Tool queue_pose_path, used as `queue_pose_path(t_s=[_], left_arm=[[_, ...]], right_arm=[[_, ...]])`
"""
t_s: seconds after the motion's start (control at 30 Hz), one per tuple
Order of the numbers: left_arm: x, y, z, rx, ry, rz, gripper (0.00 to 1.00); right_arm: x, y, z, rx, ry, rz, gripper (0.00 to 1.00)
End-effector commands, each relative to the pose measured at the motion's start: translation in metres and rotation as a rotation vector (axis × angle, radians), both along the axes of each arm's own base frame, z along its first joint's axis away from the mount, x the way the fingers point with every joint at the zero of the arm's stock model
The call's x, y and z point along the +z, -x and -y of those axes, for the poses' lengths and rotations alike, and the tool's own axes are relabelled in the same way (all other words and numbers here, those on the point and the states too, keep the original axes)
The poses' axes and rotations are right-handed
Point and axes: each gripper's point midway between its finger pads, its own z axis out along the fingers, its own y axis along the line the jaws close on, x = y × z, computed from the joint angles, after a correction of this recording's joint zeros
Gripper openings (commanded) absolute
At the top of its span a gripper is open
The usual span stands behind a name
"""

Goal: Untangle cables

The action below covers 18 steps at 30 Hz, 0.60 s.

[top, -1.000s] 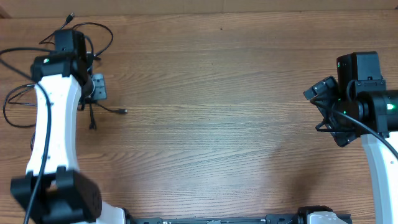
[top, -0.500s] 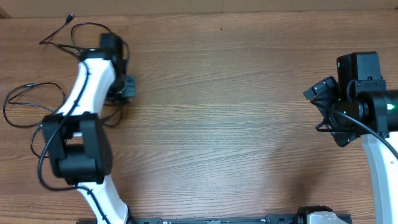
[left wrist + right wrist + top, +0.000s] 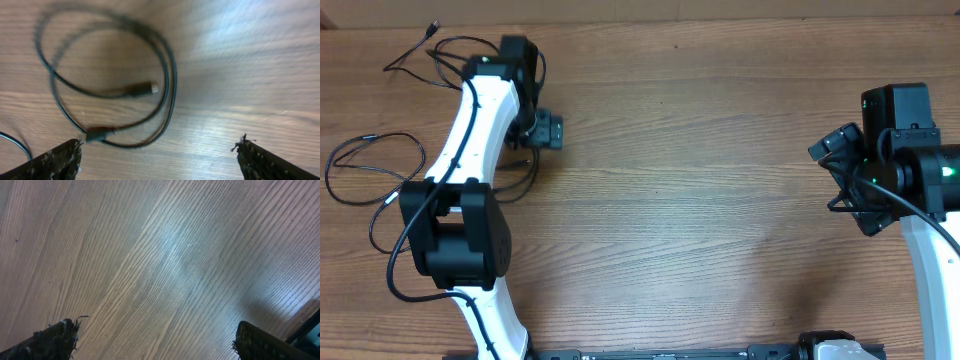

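The cables (image 3: 144,90) lie further apart: the left gripper (image 3: 548,131) has just dropped one and, like the right gripper (image 3: 838,172), stands wide-jawed.

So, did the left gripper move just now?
Yes. The left gripper slid rightward, away from the cable plug, which stayed put.

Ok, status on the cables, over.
Left gripper open, empty, over a looped cable. Right gripper open over bare table. Two more cables lie left. Nothing blocking.
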Motion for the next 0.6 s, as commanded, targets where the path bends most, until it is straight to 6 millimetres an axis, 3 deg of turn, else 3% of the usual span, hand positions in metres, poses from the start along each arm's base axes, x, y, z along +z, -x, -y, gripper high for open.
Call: queue_pose_path(t_s=[0.0, 0.2, 0.4, 0.57], left_arm=[[0.043, -0.014, 0.016, 0.011, 0.1, 0.12, 1.0], [0.121, 0.001, 0.023, -0.011, 0.154, 0.309, 0.99], [0.208, 0.046, 0.021, -0.042, 0.161, 0.527, 1.0], [0.243, 0.095, 0.018, -0.049, 0.164, 0.672, 0.99]], right_arm=[[0.009, -0.002, 0.003, -0.006, 0.009, 0.035, 1.0], [0.009, -0.002, 0.003, -0.006, 0.009, 0.035, 1.0], [0.01, -0.002, 0.003, -0.006, 0.009, 0.036, 1.0], [0.009, -0.002, 0.003, -0.006, 0.009, 0.035, 1.0]])
